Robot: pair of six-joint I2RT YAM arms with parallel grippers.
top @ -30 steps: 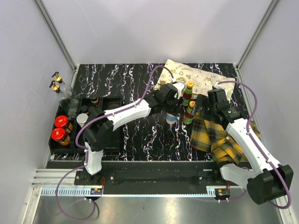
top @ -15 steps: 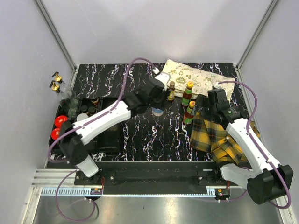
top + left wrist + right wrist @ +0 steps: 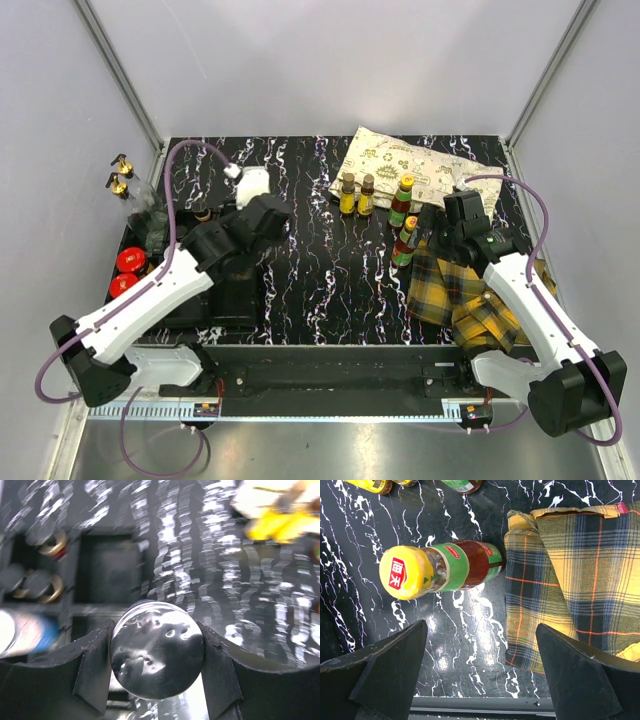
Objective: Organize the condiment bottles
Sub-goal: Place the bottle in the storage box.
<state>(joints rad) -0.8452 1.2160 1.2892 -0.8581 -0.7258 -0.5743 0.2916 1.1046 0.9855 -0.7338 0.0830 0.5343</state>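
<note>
My left gripper is shut on a silver-lidded shaker, held over the right side of the black tray; the arm hides the shaker in the top view. My right gripper is open and empty beside an upright sauce bottle with a yellow cap and green label, which also shows in the right wrist view. Another sauce bottle and two small yellow bottles stand further back. Red-lidded jars sit in the tray's left side. Gold-capped clear bottles stand at far left.
A yellow plaid cloth lies under the right arm and shows in the right wrist view. A patterned pouch lies at the back right. Another blue-white shaker and small capped bottles sit in tray compartments, next to one bare compartment.
My left arm has swung from the table's middle to the left, carrying the shaker over the tray. The two small yellow bottles are now uncovered. The right arm has not moved.
</note>
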